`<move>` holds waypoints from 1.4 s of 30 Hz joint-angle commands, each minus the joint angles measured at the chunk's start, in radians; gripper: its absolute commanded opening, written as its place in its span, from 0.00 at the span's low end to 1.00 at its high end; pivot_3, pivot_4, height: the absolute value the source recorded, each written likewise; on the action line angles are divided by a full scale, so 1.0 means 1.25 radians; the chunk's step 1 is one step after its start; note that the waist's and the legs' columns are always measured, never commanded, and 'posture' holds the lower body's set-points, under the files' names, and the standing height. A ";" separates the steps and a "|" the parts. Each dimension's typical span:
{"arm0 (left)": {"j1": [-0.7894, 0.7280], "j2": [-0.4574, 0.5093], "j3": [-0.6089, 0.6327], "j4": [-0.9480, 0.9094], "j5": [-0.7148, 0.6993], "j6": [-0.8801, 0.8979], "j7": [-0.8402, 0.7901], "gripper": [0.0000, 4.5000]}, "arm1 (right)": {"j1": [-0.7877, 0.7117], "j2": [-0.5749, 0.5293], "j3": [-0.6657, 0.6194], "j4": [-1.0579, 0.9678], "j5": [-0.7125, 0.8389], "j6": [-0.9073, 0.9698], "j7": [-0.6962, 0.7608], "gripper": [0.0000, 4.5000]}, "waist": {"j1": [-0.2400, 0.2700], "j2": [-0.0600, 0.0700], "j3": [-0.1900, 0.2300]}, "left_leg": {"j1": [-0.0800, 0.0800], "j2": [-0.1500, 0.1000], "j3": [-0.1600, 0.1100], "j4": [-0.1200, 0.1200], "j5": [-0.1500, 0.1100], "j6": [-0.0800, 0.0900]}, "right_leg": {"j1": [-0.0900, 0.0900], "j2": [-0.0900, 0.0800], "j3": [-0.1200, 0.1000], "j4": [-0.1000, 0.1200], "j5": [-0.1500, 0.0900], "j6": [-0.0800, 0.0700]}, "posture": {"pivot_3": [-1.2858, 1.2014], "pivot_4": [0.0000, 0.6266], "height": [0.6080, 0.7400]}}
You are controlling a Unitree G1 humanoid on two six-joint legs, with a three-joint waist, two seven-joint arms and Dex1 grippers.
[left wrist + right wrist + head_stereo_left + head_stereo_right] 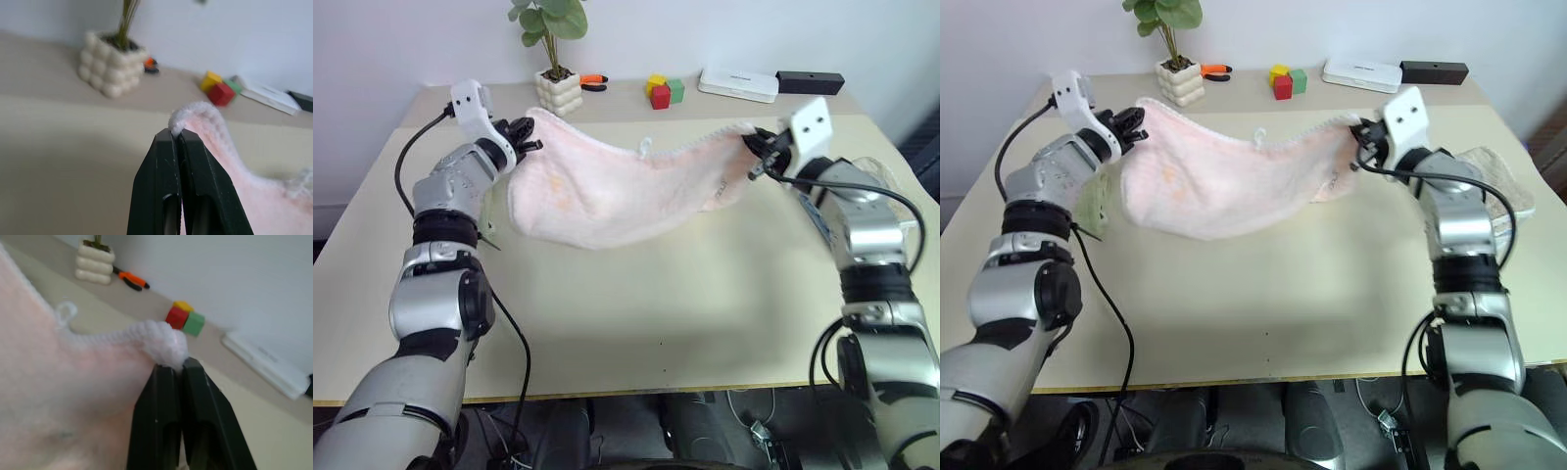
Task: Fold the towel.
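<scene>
While the left gripper [530,134] pinches one corner of the towel [607,186] and the right gripper [756,152] pinches the opposite corner, the pink cloth hangs between them in a sagging curve above the table [656,304]. Both pairs of black fingers are clamped tight on the fabric, with a tuft of terry poking out past each set of tips. Along the towel's upper edge, between the two grippers, a small white loop [646,147] stands up. Beyond the left gripper sits a white bumpy pot [558,91] with a plant, orange-handled pliers [592,82] just beside it. Beyond the right gripper lie coloured blocks [664,92], a white box [737,84] and a black bar [810,81].
</scene>
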 commanded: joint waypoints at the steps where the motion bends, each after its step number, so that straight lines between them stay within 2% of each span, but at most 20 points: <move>1: -0.167 0.037 0.005 0.044 0.043 -0.182 0.002 0.01 | -0.158 -0.007 -0.028 0.107 -0.056 -0.126 -0.124 0.00 | 0.002 0.000 0.000 | -0.007 0.000 0.000 0.001 0.001 -0.002 | -0.008 0.000 0.000 0.001 0.001 0.000 | 0.52 0.24 1.00; 3: -0.201 0.053 0.016 0.066 0.046 -0.233 -0.019 0.01 | -0.194 -0.011 -0.059 0.139 -0.039 -0.182 -0.156 0.00 | 0.004 0.000 0.000 | -0.013 0.000 0.000 0.001 0.004 -0.006 | -0.013 0.000 0.000 0.001 0.001 0.001 | 0.52 0.24 1.00; 5: -0.192 0.069 0.027 0.075 0.038 -0.271 -0.061 0.01 | -0.183 -0.010 -0.094 0.133 0.003 -0.219 -0.139 0.00 | 0.004 0.000 -0.001 | -0.013 0.000 0.000 -0.002 0.003 -0.006 | -0.013 -0.001 0.000 -0.001 0.001 0.001 | 0.52 0.24 1.00; 11: -0.053 0.088 0.032 0.006 0.017 -0.264 -0.225 0.01 | -0.012 -0.016 -0.106 -0.025 0.070 -0.192 -0.003 0.00 | 0.001 0.001 -0.001 | -0.007 0.000 0.002 -0.009 0.003 -0.005 | -0.010 -0.002 0.000 -0.002 0.001 0.001 | 0.52 0.24 1.00; 15: 0.207 0.104 0.024 -0.237 -0.054 -0.111 -0.395 0.01 | 0.209 -0.055 -0.098 -0.237 0.125 -0.082 0.108 0.00 | -0.012 0.002 0.000 | -0.008 0.000 0.001 -0.005 0.003 -0.005 | -0.011 -0.001 0.000 0.001 0.001 0.001 | 0.52 0.24 1.00; 19: 0.368 0.132 0.032 -0.429 -0.097 -0.008 -0.434 0.01 | 0.308 -0.111 -0.130 -0.337 0.165 -0.002 0.163 0.00 | -0.019 0.002 0.000 | -0.007 0.000 0.001 -0.002 0.003 -0.004 | -0.010 -0.001 0.000 0.004 0.001 0.001 | 0.52 0.24 1.00; 23: 0.508 0.226 0.038 -0.608 -0.186 0.185 -0.543 0.01 | 0.374 -0.188 -0.158 -0.373 0.200 0.059 0.240 0.00 | -0.016 0.001 0.000 | -0.006 0.001 0.001 0.001 0.003 -0.004 | -0.010 0.000 0.001 0.007 0.001 0.001 | 0.52 0.24 1.00; 28: 0.635 0.333 0.045 -0.745 -0.251 0.331 -0.607 0.01 | 0.430 -0.240 -0.174 -0.400 0.254 0.146 0.321 0.00 | -0.013 0.001 0.000 | -0.004 0.000 0.001 0.002 0.002 -0.003 | -0.007 0.000 0.001 0.007 0.001 0.001 | 0.52 0.24 1.00; 31: 0.709 0.368 0.069 -0.813 -0.283 0.370 -0.628 0.01 | 0.488 -0.265 -0.183 -0.442 0.275 0.164 0.373 0.00 | -0.013 0.001 0.000 | -0.005 0.001 0.001 0.002 0.002 -0.003 | -0.007 0.000 0.001 0.007 0.001 0.000 | 0.52 0.24 1.00; 34: 0.788 0.389 0.097 -0.873 -0.305 0.387 -0.644 0.01 | 0.574 -0.308 -0.199 -0.479 0.283 0.156 0.446 0.00 | -0.012 0.001 0.000 | -0.005 0.001 0.001 0.001 0.002 -0.002 | -0.007 0.000 0.001 0.006 0.000 0.000 | 0.52 0.24 1.00; 39: 0.887 0.423 0.143 -0.927 -0.342 0.425 -0.674 0.01 | 0.642 -0.355 -0.252 -0.497 0.315 0.175 0.508 0.00 | -0.013 0.001 0.000 | -0.004 0.001 0.001 0.002 0.002 -0.002 | -0.006 0.000 0.001 0.006 0.000 0.000 | 0.52 0.24 1.00; 42: 0.873 0.404 0.146 -0.895 -0.313 0.371 -0.639 0.01 | 0.622 -0.348 -0.255 -0.471 0.293 0.154 0.475 0.00 | -0.013 0.001 -0.001 | -0.004 0.001 0.001 0.002 0.001 -0.002 | -0.006 0.000 0.001 0.006 0.000 0.000 | 0.52 0.24 1.00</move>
